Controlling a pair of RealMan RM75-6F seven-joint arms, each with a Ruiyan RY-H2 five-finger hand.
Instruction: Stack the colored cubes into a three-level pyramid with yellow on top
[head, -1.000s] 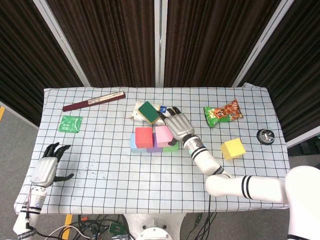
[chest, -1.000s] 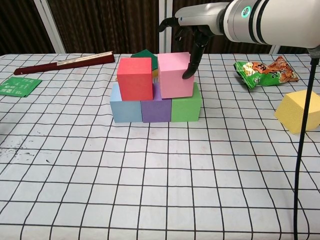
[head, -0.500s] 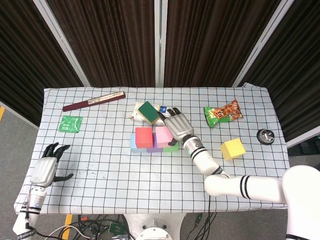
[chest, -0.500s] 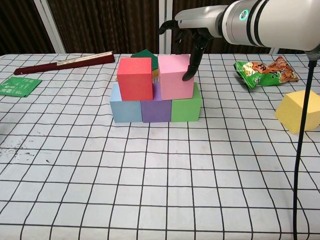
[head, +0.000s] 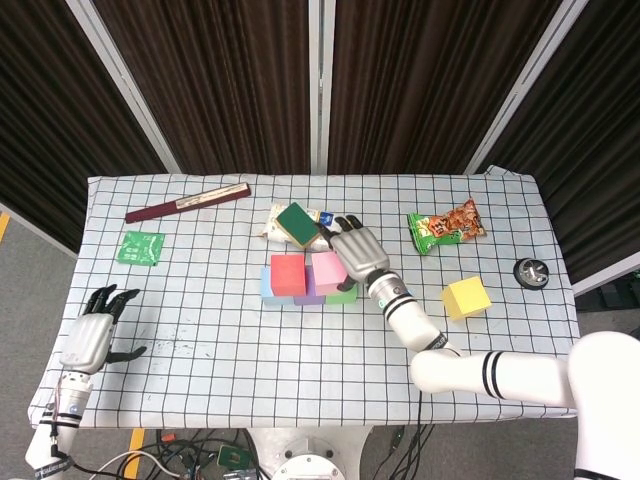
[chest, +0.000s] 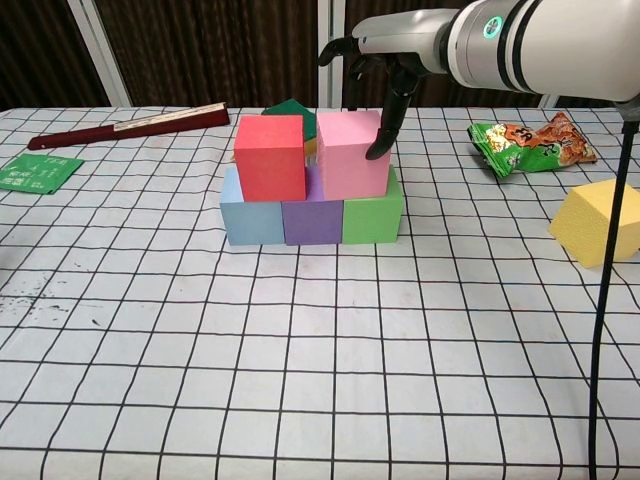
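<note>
Light blue (chest: 251, 217), purple (chest: 312, 220) and green (chest: 373, 215) cubes stand in a row at mid-table. A red cube (chest: 270, 157) and a pink cube (chest: 350, 153) sit on top of them, side by side. My right hand (chest: 385, 75) hovers just behind and above the pink cube with its fingers apart. One of its fingertips (chest: 377, 150) is in front of the pink cube's front face, near the right edge. The yellow cube (chest: 600, 222) lies alone on the cloth far to the right. My left hand (head: 92, 335) hovers open near the table's front left corner and holds nothing.
A green sponge on a white packet (head: 297, 222) lies right behind the stack. A snack bag (head: 446, 227) is at the back right, and a black round object (head: 531, 272) sits near the right edge. At the left lie a dark red stick (head: 187, 203) and a green packet (head: 140, 247).
The right hand has shifted only slightly beside the pink cube. The cubes and the left hand have not moved.
</note>
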